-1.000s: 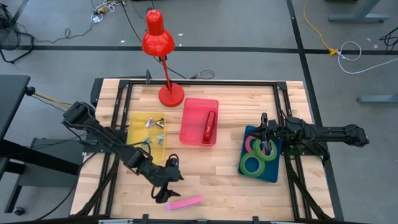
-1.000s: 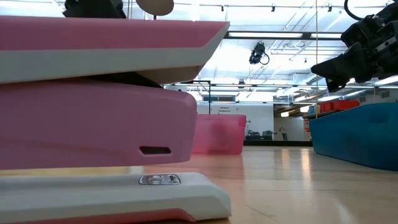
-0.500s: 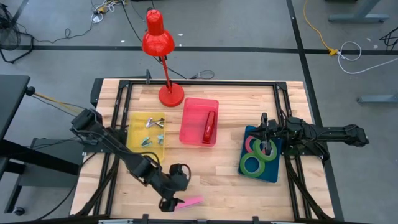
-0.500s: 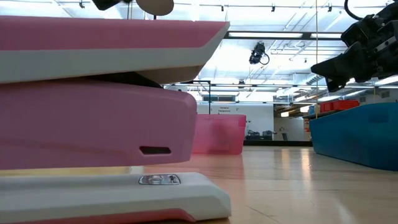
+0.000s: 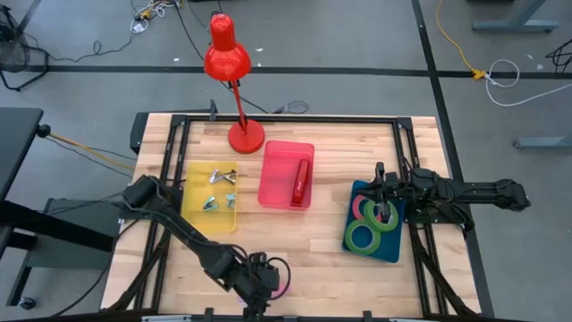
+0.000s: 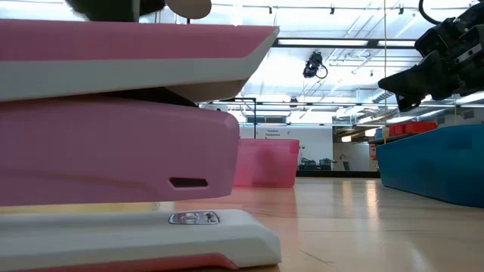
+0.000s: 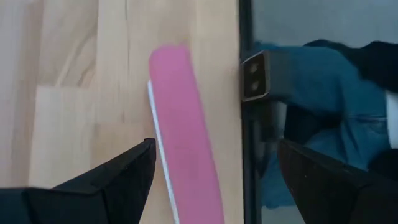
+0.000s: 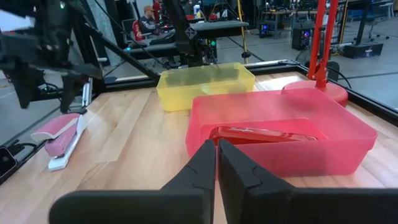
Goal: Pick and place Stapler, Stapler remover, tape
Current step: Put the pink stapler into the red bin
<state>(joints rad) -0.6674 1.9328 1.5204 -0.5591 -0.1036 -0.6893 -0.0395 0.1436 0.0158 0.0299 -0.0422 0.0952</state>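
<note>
A pink stapler [image 7: 180, 137] with a white base lies on the wood near the table's near edge; it fills the low view's foreground [image 6: 128, 136]. My left gripper [image 7: 216, 149] is open above it, one finger on each side, and mostly covers it in the high view [image 5: 265, 286]. My right gripper [image 8: 216, 168] is shut and empty over the blue tray [image 5: 393, 249], which holds two green tape rolls [image 5: 362, 237] and a pinkish-red one [image 5: 365, 207]. A red stapler [image 5: 301, 182] lies in the red bin [image 5: 273, 192]. Staple removers [image 5: 219, 188] lie in the yellow tray [image 5: 192, 215].
A red desk lamp [image 5: 246, 136] stands at the far edge, behind the red bin. A black frame runs around the table top. Bare wood lies between the bins and the blue tray. The table's metal edge [image 7: 245, 124] runs just beside the pink stapler.
My left gripper has gone toward the table's near edge and to the right, from beside the pink stapler to right over it. The stapler has stayed where it was. My right arm has kept still.
</note>
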